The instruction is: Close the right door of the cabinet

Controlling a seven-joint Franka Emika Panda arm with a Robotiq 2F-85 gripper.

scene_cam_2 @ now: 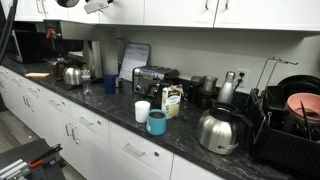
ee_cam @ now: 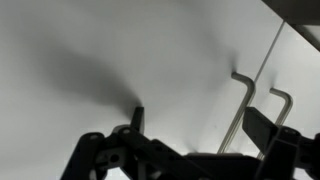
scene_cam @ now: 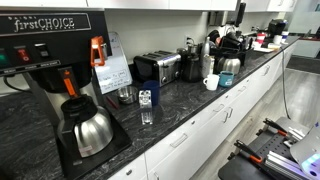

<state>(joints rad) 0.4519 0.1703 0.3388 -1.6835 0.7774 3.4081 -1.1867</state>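
In an exterior view, tabletop (scene_cam: pixel 195 100) and toaster (scene_cam: pixel 157 67) show. In an exterior view, the arm (scene_cam_2: pixel 95 5) is raised at the cabinet (scene_cam_2: pixel 180 12). Wrist view: jaws spread open facing the door (ee_cam: pixel 120 60) beside its handle (ee_cam: pixel 240 110), probably for pushing

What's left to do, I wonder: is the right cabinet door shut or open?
Apparently shut: in the wrist view the doors meet flush at a thin seam, handles side by side, no gap showing.
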